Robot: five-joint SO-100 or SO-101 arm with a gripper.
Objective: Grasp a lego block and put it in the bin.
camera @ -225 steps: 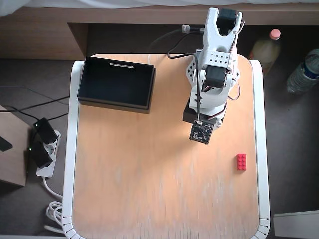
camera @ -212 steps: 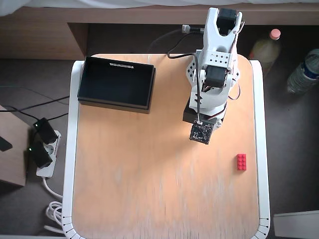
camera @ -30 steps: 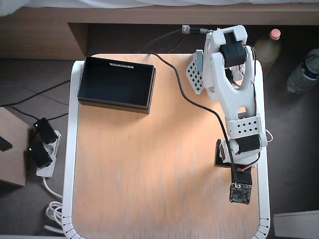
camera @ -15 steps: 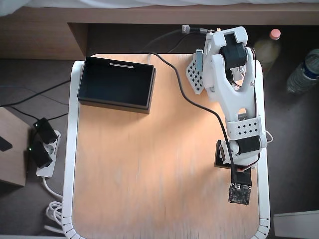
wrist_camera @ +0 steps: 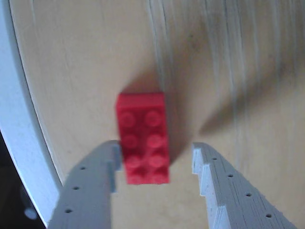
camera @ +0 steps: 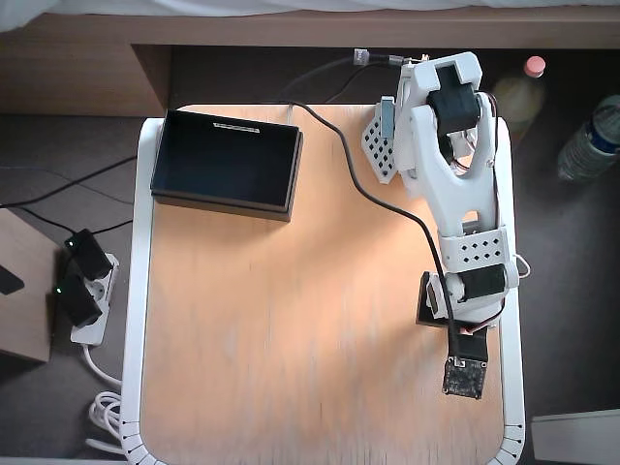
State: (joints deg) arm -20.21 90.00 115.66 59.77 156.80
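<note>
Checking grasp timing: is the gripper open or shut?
Open: in the wrist view, the gripper fingers straddle the red lego block, gap on the right.

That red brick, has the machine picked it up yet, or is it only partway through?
Partway. Done: the pincer is open and lined up astride the lego block, one finger on each side. In hand: closing on it; the left finger looks close, the right one apart, and the block sits on the table. Left: lift it and carry it to the empty bin.
</note>
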